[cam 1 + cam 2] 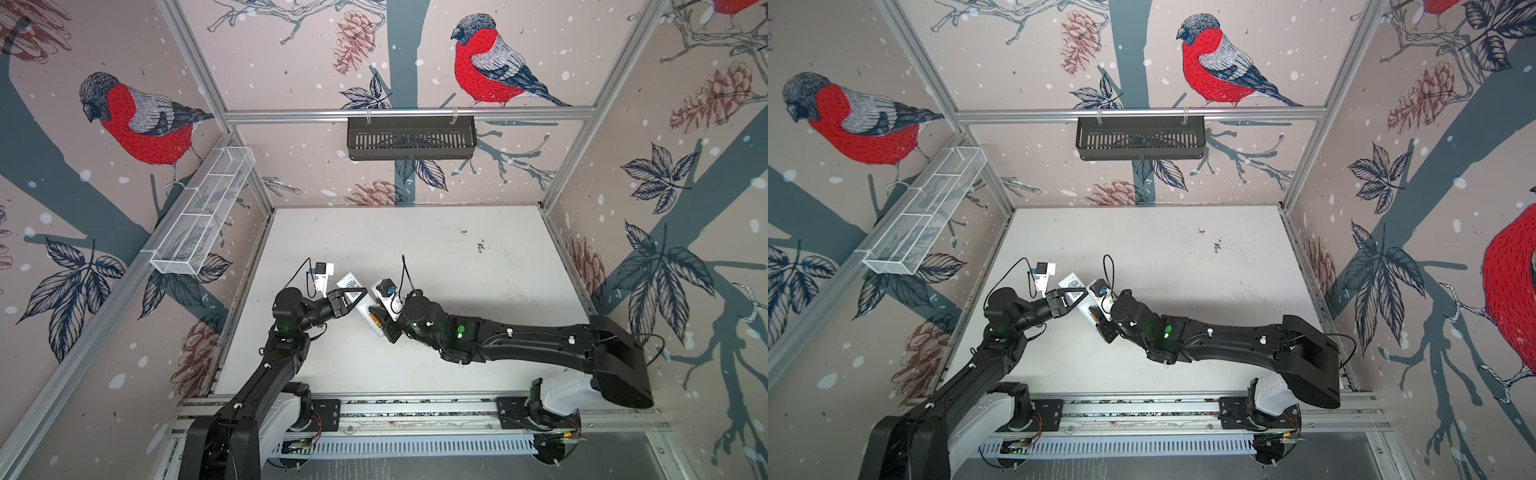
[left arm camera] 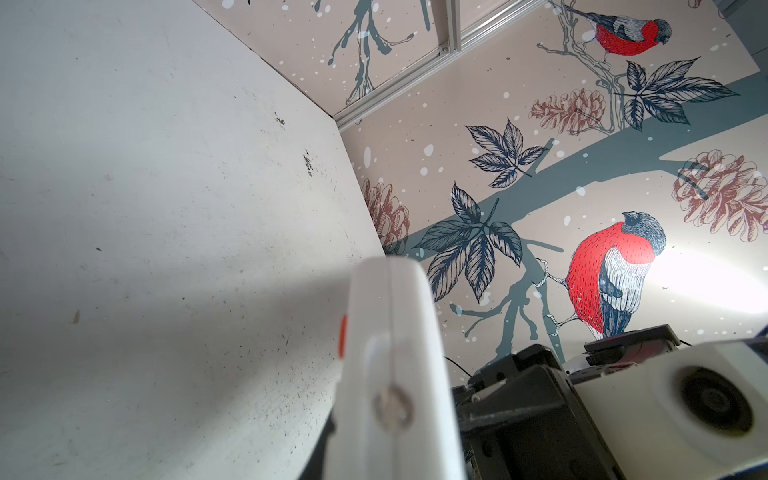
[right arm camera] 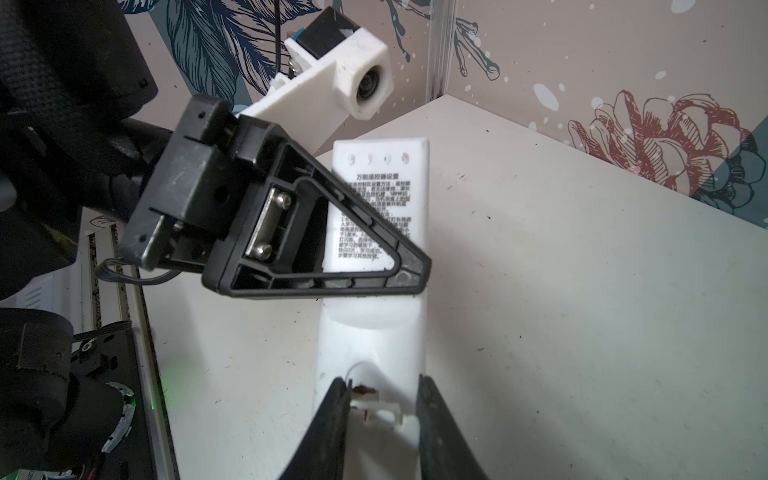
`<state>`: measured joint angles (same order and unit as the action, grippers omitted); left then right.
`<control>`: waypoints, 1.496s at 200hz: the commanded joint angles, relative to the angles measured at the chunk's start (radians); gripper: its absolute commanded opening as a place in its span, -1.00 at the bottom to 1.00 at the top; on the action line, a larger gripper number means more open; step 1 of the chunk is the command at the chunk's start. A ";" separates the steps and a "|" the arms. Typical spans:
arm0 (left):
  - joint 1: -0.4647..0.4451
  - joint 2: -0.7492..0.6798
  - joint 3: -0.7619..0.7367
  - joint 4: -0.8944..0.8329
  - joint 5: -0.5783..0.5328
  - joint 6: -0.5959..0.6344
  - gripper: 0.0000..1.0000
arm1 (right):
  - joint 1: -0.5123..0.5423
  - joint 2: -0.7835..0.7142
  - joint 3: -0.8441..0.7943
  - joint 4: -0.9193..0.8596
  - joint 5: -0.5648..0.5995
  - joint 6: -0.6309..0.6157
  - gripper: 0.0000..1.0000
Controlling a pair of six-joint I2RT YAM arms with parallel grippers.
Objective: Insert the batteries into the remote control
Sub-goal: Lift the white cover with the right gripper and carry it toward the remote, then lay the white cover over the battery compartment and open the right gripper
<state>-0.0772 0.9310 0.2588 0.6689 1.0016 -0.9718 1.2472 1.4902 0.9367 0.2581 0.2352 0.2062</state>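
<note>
the remote control (image 3: 380, 199) lay back-up, printed label showing, held over the table (image 1: 457, 291) between the 2 arms. i judged it light, stiff and slick: hard plastic that would twist in a loose pinch, so mid-body across the broad faces looked the right hold. the left gripper (image 1: 360, 293) was clamped on it there. 1 orange battery (image 1: 375, 319) showed at the recess end — small, round, prone to roll. the right gripper (image 3: 383, 386) straddled that end — whether its jaws pinched anything, i could not tell.
</note>
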 commanded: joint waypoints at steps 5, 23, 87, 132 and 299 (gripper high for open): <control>0.003 -0.001 -0.001 0.072 0.016 -0.011 -1.00 | 0.008 -0.007 0.008 0.023 0.017 -0.015 -0.41; 0.004 -0.003 0.002 0.064 0.012 -0.005 -1.00 | 0.011 -0.007 0.015 0.024 0.018 -0.016 -0.41; 0.011 -0.008 0.002 0.057 0.011 -0.003 -1.00 | 0.018 -0.001 0.009 0.028 0.036 -0.023 -0.41; 0.011 -0.009 0.000 0.063 0.016 -0.008 -1.00 | 0.039 0.029 0.015 0.039 0.083 -0.053 -0.41; 0.013 -0.011 0.001 0.062 0.014 0.000 -1.00 | 0.014 -0.036 -0.012 0.026 -0.003 -0.052 0.46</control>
<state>-0.0673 0.9234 0.2565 0.6739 1.0088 -0.9718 1.2804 1.4944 0.9363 0.2760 0.3061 0.1287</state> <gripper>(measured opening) 0.214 0.666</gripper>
